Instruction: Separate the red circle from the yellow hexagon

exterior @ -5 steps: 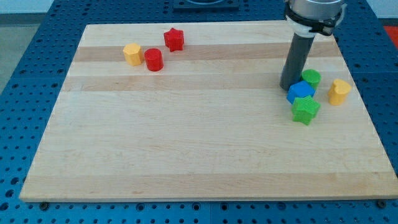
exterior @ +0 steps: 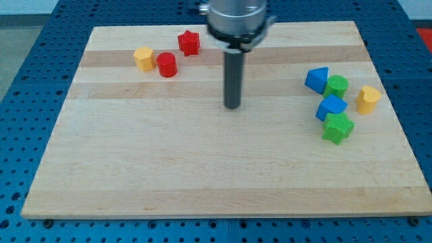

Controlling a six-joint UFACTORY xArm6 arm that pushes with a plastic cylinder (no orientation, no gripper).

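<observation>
The red circle stands near the board's top left, touching or nearly touching the yellow hexagon on its left. A red star sits just above and right of the circle. My tip rests on the board near its middle, well to the right of and below the red circle, touching no block.
At the view's right is a cluster: a blue triangular block, a green circle, a blue block, a green star and a yellow block. The wooden board lies on a blue perforated table.
My tip has moved left from beside the right cluster to the board's middle. A blue triangular block that the rod hid now shows. The blue block and the green star have shifted slightly right and toward the front; the other blocks look unmoved.
</observation>
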